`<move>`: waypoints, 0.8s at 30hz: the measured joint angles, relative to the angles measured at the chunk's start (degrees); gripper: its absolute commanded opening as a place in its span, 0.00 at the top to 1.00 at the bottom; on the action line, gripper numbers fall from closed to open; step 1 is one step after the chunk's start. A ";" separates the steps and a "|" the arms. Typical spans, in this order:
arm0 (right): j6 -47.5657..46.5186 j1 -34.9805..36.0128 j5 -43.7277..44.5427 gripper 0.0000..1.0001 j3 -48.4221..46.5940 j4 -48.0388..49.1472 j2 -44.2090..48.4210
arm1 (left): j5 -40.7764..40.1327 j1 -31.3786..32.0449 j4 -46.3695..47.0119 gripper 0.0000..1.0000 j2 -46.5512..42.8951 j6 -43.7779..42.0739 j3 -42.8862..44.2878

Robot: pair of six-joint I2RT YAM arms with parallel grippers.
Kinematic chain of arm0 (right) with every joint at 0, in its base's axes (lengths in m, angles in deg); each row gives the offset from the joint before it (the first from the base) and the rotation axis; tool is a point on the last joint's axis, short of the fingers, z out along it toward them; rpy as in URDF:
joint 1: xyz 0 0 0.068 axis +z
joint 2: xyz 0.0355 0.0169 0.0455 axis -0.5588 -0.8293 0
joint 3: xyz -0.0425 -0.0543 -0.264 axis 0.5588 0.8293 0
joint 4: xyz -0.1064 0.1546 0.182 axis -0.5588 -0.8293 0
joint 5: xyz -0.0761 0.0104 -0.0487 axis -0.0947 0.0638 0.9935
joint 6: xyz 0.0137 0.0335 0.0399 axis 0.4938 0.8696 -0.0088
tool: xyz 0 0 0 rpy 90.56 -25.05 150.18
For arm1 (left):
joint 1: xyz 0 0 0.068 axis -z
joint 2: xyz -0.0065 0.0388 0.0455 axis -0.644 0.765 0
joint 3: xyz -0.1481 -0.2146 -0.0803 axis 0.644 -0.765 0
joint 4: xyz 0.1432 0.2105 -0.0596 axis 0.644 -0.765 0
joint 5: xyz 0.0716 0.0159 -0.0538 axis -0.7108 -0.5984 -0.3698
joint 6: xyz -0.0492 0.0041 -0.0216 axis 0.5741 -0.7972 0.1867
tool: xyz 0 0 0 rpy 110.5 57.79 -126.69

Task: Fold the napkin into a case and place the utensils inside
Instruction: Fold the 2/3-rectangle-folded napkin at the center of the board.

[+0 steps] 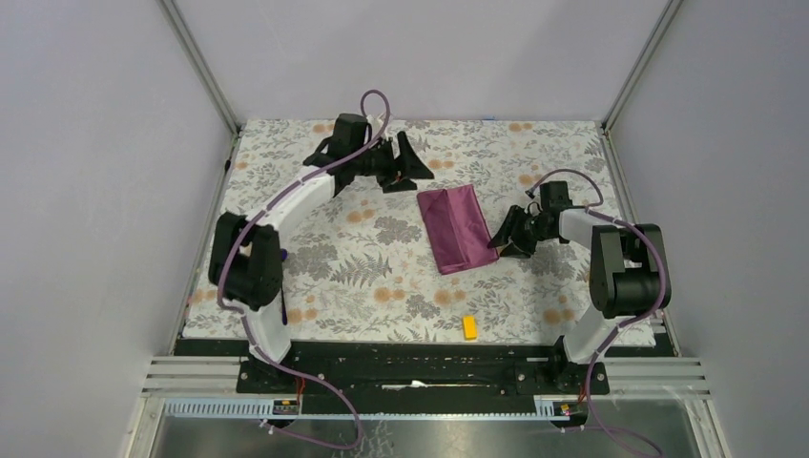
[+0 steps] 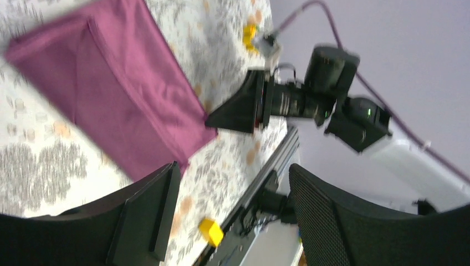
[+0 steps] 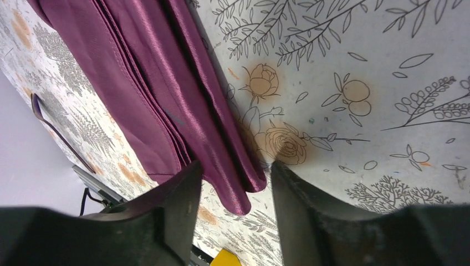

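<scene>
The left claw stands open and empty, the right one half-shut and closing: the left claw (image 1: 410,164) hangs beyond the folded napkin (image 1: 451,229) lying on the worktop (image 1: 363,277), while the right claw (image 3: 235,169) seems to straddle its near corner, where any dragging or closing could splay the layers.

Robot test cell in a lab, not a home or kitchen. Plain pale panels (image 1: 95,191) are closing in the work area on three sides. Bare aluminium posts (image 1: 201,67) are running up the back corners. Two black-and-white machine arms, the left arm (image 1: 296,196) and the right arm (image 1: 625,267), are sitting bolted to a black base plate (image 1: 429,372) at the near edge. Slotted metal rails (image 1: 191,372) are flanking that plate. Purple cables (image 1: 365,98) are looping along the arms. A floral printed cloth (image 1: 382,277) is covering the table, the one domestic touch. A folded plum napkin (image 1: 456,229) and a small yellow block (image 1: 469,327) are lying on it like test props.
</scene>
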 measured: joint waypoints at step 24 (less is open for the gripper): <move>8.52 1.11 13.86 0.11 6.91 -3.23 18.71 | -36.20 33.66 -13.46 0.32 -4.46 -6.86 -9.07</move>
